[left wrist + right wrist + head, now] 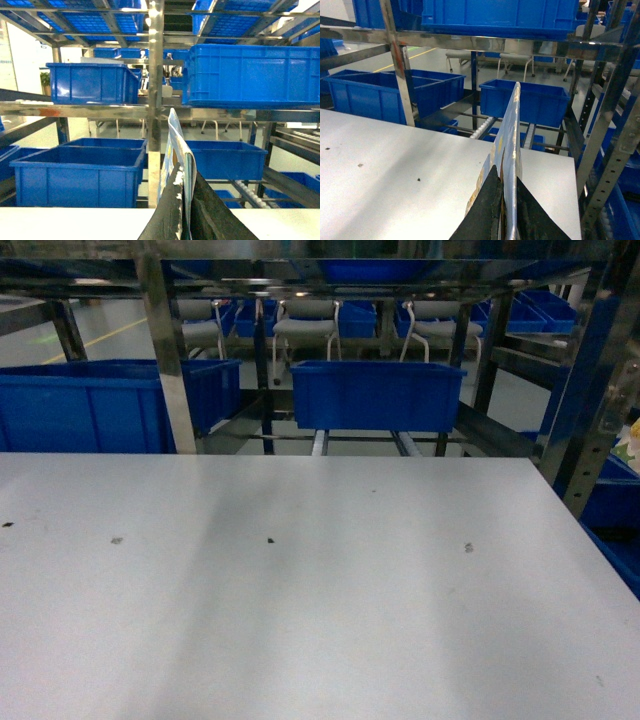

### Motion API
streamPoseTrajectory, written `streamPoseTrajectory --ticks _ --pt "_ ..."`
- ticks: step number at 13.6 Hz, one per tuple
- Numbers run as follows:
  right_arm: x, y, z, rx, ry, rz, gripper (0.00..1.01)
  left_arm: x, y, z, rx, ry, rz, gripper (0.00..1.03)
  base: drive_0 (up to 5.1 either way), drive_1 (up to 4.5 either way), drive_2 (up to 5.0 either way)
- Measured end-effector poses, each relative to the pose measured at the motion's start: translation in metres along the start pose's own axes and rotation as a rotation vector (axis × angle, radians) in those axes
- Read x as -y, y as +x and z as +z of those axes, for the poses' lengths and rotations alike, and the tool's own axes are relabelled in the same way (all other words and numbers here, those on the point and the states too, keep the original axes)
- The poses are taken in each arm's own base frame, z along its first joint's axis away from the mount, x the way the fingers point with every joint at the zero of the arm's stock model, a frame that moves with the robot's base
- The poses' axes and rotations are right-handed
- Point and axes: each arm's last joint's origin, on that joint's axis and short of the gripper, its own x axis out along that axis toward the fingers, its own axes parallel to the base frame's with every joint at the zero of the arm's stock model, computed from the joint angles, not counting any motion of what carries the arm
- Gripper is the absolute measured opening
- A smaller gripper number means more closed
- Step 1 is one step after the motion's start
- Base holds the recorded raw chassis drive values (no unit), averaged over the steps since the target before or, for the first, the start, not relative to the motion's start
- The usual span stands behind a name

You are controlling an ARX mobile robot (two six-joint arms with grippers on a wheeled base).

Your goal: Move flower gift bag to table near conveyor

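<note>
Neither gripper shows in the head view, but part of a bag does, at the right edge beside the white table. In the left wrist view my left gripper is shut on the edge of a flat gift bag with blue and yellow print, held upright above the table. In the right wrist view my right gripper is shut on a glossy flat gift bag, also edge-on above the table. Edge-on, neither print reads as flowers or not. The conveyor with its white rollers runs just beyond the table's far edge.
Blue bins sit on the steel rack behind the table, with more on upper shelves. A steel upright stands at the far edge and perforated posts at the right. Chairs stand further back.
</note>
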Motion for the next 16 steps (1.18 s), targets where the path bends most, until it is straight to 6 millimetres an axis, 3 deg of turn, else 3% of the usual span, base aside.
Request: streamPoseTrajectory --ticks 16 --pt "-0.0006 -0.0002 0.0009 0.007 -0.002 0.012 0.03 -0.0012 0.0002 -0.0004 -0.002 0.001 0.015 0.02 -4.9 2.43 2.4"
